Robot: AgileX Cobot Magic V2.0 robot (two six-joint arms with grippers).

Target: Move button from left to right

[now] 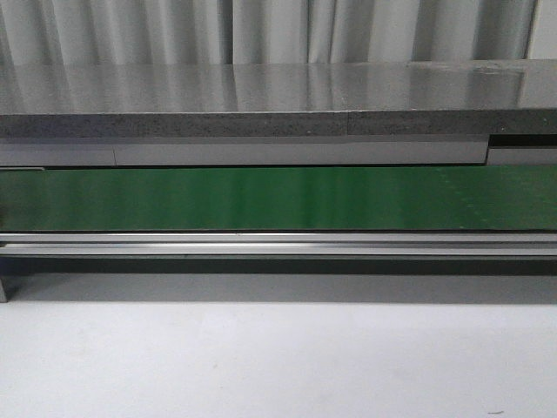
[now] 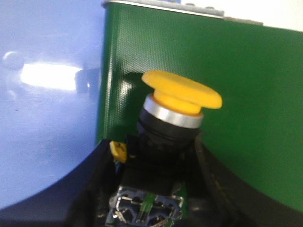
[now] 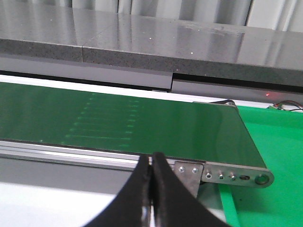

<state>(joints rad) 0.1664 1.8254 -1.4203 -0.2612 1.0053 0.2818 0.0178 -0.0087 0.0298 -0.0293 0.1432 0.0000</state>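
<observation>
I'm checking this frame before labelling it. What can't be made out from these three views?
- Front view: neither arm nor the button shows; only the green belt.
- Left wrist view: the button is blurred; its lower body is cut by the edge, terminals unreadable.
- Left gripper: fingertip contact hidden by the body.
- Right gripper: lower part cut off.

Left pincer (image 2: 156, 189): black, curved matte fingers; right pincer (image 3: 151, 189): black, smooth, tapering fingers.

One button (image 2: 175, 118), one green conveyor belt (image 1: 278, 198), two grippers, left (image 2: 156, 189), right (image 3: 151, 194)
</observation>
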